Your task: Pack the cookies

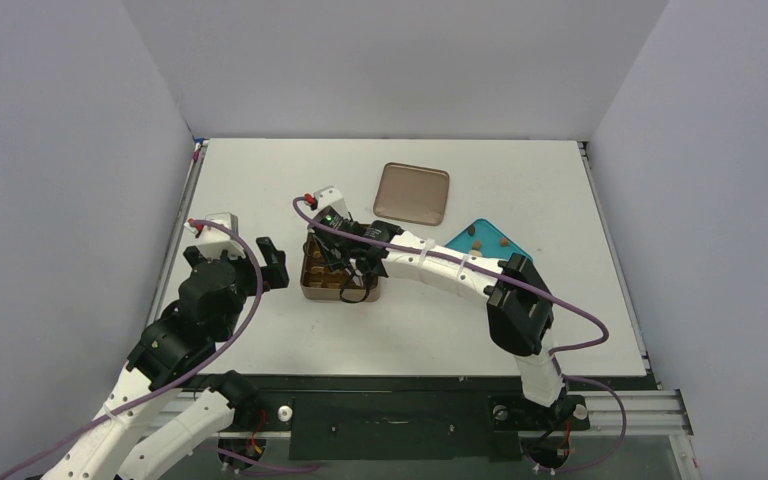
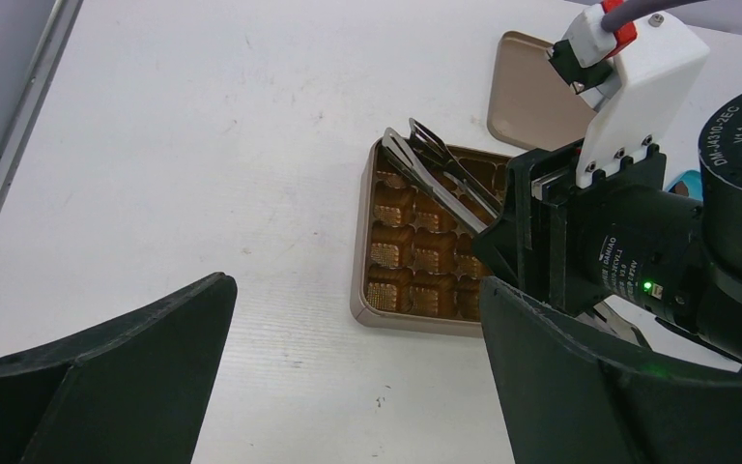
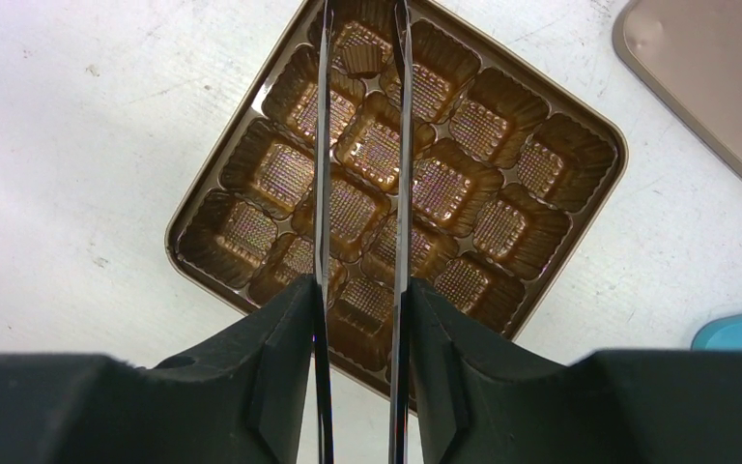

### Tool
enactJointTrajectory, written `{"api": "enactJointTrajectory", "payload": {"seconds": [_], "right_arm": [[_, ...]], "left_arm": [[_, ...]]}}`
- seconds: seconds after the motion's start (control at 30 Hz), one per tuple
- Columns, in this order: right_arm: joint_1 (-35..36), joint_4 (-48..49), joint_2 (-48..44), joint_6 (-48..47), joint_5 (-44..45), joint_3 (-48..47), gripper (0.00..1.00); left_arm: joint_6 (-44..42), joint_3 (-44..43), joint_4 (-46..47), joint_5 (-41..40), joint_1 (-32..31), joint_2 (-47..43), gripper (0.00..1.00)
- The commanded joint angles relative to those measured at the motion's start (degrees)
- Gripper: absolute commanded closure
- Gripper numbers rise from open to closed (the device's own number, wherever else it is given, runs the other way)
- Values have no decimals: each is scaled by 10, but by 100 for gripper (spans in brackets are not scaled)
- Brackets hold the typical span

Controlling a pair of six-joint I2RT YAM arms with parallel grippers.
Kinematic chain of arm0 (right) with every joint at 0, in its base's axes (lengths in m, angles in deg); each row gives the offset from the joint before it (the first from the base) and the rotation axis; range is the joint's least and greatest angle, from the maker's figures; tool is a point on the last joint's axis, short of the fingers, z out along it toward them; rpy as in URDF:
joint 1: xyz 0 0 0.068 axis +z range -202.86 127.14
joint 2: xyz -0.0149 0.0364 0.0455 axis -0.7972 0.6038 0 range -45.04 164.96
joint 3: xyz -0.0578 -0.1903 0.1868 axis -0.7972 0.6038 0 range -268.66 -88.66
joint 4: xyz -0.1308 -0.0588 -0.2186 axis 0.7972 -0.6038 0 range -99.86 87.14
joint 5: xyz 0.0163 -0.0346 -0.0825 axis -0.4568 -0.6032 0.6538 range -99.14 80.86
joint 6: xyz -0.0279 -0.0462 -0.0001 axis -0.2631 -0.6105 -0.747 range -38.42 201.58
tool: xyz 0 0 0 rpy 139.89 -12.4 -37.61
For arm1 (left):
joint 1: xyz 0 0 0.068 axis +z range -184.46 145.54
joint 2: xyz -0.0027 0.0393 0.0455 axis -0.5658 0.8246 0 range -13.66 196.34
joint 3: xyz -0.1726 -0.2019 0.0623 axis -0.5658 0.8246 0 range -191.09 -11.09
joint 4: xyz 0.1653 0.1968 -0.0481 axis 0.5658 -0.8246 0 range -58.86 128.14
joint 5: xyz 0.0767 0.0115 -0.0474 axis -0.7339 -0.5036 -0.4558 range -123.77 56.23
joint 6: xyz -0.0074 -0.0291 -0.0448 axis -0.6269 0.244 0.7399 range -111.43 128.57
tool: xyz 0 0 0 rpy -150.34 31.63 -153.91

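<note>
A small dark brown cookie [image 3: 359, 60] lies in a far cup of the brown gridded tin [image 3: 541, 164], between the spread tips of metal tongs [image 3: 403, 145]. My right gripper [image 3: 359, 290] is shut on the tongs' two arms and hangs over the tin [image 1: 309, 283]. A few more brown cookies [image 1: 476, 240] sit on the teal plate [image 1: 458, 240], to the right of the tin. Left of the tin [image 2: 360, 242], my left gripper [image 2: 353, 300] stands open and holds nothing; it shows in the top view at the tin's left side [image 1: 272, 265].
The tin's tan lid [image 1: 412, 193] lies flat behind the tin, towards the back of the white table. The right arm reaches across the plate's near side. Grey walls close the table on three sides.
</note>
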Motion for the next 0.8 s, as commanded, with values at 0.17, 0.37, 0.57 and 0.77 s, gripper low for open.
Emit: {"api": "enactJointTrajectory", "payload": {"seconds": [0.17, 0.37, 0.57, 0.77], "right_arm": [[-3, 22, -16, 8, 11, -17, 64], [-3, 23, -57, 12, 24, 15, 65], [-2, 27, -120, 22, 45, 66, 66], [-7, 35, -193, 36, 69, 138, 66]], "left_arm": [[1, -1, 23, 6, 5, -4, 3], [1, -2, 23, 4, 5, -4, 3], [1, -1, 23, 1, 6, -8, 3], [0, -2, 22, -1, 7, -8, 3]]}}
